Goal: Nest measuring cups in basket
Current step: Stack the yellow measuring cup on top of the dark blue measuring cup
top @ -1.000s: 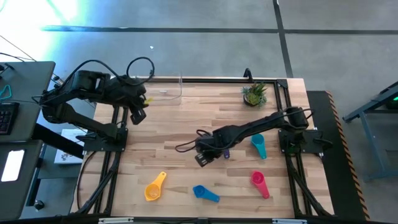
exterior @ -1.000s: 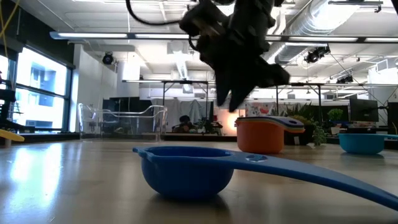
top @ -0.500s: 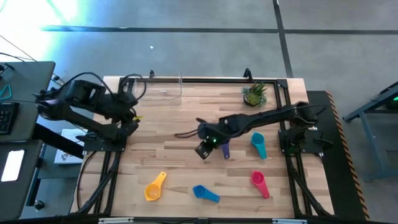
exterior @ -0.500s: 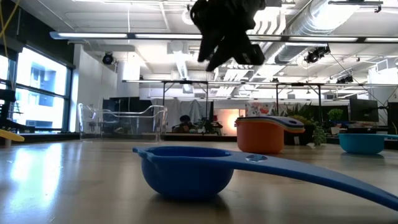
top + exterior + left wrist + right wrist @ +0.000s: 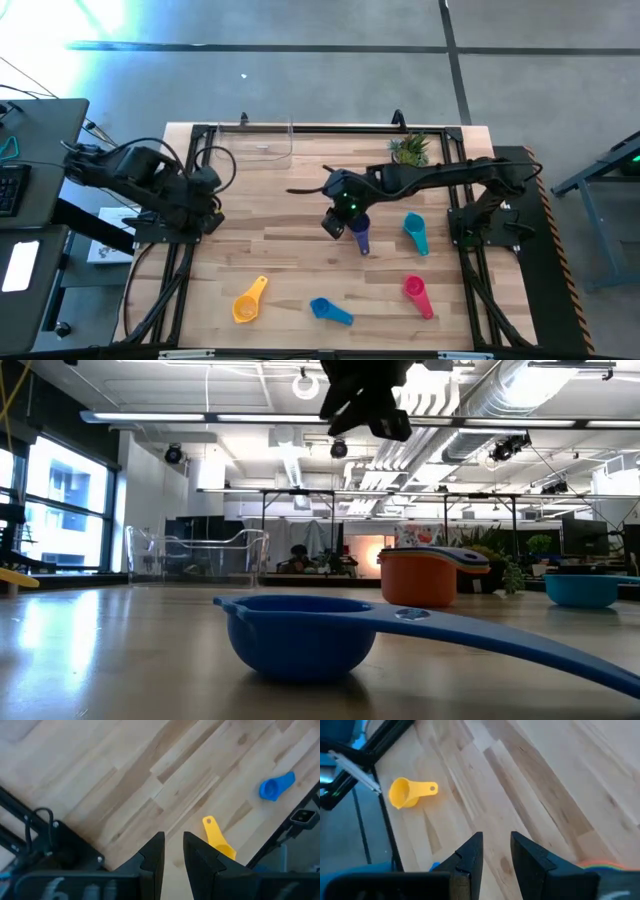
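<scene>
**Six cups out on the table, none in the basket**

Six of the measuring cups are in sight and every one of them sits on the wooden table. The clear basket stands at the far edge, towards the left arm's side, well apart from all of them.

Over the middle of the table hangs the right gripper, high up off the wood. Its fingers are slightly parted, and there is nothing between them. Just beside it, down below, sits the purple cup, nested in an orange one. The teal cup lies a little further towards the right arm's base.

Look along the near edge and there is the pink cup on the right. The blue cup sits near the middle, upright with its handle lying flat. The yellow cup is off to the left, sitting upright.

From table height the orange cup shows behind the blue one, upright, though from above I cannot pick it out.

The left gripper is pulled back over its own base at the table's left edge. Its fingers are all but closed, just a slim gap, and they grip nothing.

A small potted plant sits at the far edge on the right.
</scene>
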`<state>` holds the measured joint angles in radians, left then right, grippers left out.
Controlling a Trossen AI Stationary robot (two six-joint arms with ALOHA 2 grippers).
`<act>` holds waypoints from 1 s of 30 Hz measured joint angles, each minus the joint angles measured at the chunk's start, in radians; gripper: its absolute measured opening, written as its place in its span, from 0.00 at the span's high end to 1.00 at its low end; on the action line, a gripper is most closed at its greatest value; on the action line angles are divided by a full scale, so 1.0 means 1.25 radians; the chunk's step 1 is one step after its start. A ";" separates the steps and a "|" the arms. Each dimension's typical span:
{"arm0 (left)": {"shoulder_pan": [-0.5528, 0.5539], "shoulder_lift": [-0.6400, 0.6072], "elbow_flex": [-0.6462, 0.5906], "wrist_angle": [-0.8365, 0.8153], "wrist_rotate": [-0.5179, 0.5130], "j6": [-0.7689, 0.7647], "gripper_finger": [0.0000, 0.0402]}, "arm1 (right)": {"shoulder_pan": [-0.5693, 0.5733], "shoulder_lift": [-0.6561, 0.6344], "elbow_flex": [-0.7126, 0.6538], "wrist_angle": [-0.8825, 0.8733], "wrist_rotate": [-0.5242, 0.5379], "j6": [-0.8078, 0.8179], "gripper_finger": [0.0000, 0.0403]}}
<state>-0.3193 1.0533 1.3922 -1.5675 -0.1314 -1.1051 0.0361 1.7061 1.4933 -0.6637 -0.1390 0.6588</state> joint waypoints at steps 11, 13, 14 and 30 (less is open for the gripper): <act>-0.139 0.005 -0.030 0.002 -0.001 -0.126 0.84 | 0.055 0.000 0.000 0.175 -0.057 0.016 0.77; -0.163 0.008 -0.030 0.002 -0.002 -0.147 0.84 | 0.065 0.000 0.000 0.202 -0.042 0.040 0.77; -0.175 0.009 -0.030 0.002 -0.002 -0.156 0.84 | 0.071 0.000 0.000 0.213 -0.042 0.046 0.77; -0.321 0.012 -0.030 0.109 -0.007 -0.127 0.84 | 0.144 0.001 0.000 0.313 0.068 0.125 0.77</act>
<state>-0.7205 1.0687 1.3544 -1.4316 -0.1401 -1.2637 0.2162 1.7077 1.4933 -0.2718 -0.0536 0.8150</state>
